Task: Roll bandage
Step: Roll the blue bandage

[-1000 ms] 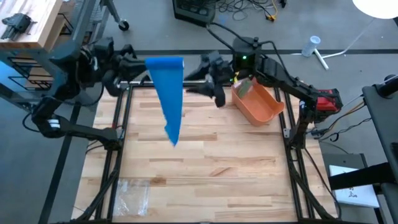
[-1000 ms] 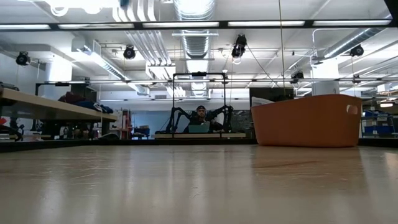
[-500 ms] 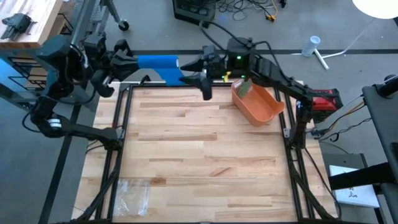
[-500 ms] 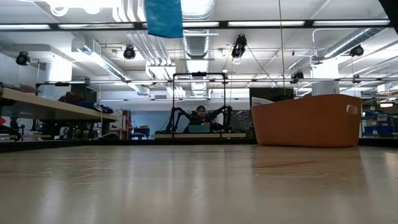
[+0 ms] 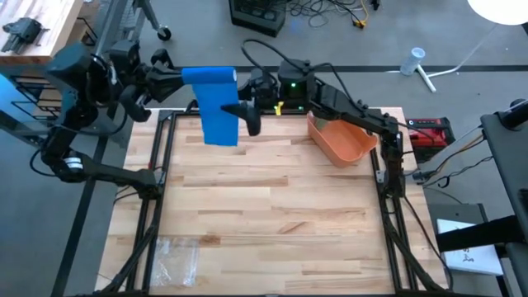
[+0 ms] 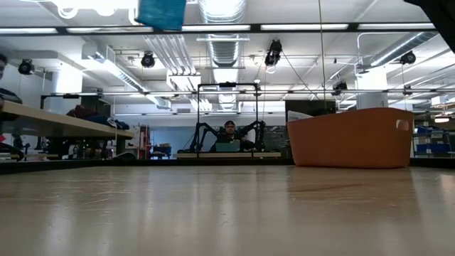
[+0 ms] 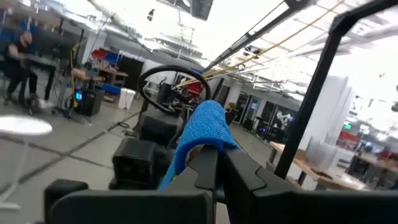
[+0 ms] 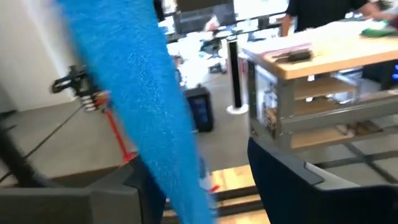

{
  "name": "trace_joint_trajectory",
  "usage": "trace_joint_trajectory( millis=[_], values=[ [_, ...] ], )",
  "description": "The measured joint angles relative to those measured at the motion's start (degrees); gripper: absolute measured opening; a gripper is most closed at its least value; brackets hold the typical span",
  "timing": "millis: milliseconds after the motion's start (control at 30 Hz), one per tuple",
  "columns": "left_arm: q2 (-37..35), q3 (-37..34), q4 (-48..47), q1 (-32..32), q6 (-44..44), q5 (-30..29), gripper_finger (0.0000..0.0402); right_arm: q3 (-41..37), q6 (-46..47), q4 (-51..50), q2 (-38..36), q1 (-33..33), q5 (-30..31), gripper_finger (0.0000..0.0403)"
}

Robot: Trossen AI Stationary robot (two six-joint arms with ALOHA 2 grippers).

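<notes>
While both arms are raised over the far edge of the desk [image 5: 272,206], the bandage [image 5: 216,106] hangs in the air between them, clear of the wood.

Desk: light wooden planks in a dark frame. Near its front left corner lies a clear plastic bag [image 5: 176,257].

Bin [image 5: 342,139]: orange, at the far right of the desk, something green inside. In the low view it stands on the desk at the right [image 6: 351,138].

Bandage: blue, partly rolled up, with a broad strip that drops from the roll at the left tool. In the low view only its lower end shows, at the top of the picture [image 6: 162,12], well above the desk.

Left tool [image 5: 186,77]: clenched at the left end of the bandage's roll; the left wrist view shows the blue fabric [image 7: 200,132] pinched between the fingers [image 7: 205,169].

Right tool [image 5: 246,111]: astride the strip's right edge, fingers spread. In the right wrist view the bandage [image 8: 144,93] runs between the fingers [image 8: 287,180]; I cannot tell whether they touch it.

Background, low view: a person [image 6: 228,131] sits far behind the desk.
</notes>
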Motion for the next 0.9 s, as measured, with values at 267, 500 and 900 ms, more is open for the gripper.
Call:
trace_joint_trajectory(
  millis=[267,500,900],
  values=[
    [2.6,2.4,-0.1,2.0,-8.8,1.1,0.0004,-0.1,-2.4,-0.4,0.8,-0.2,2.9,0.0098],
    [4.7,7.3,-2.7,2.8,-10.5,4.0,0.0002,-0.1,-6.7,-4.4,0.6,-0.7,3.2,0.0014],
    [4.7,11.6,-14.2,3.2,-10.6,16.1,0.0001,-0.1,-11.7,-16.2,-1.9,-4.2,3.3,0.0001]
  ],
)
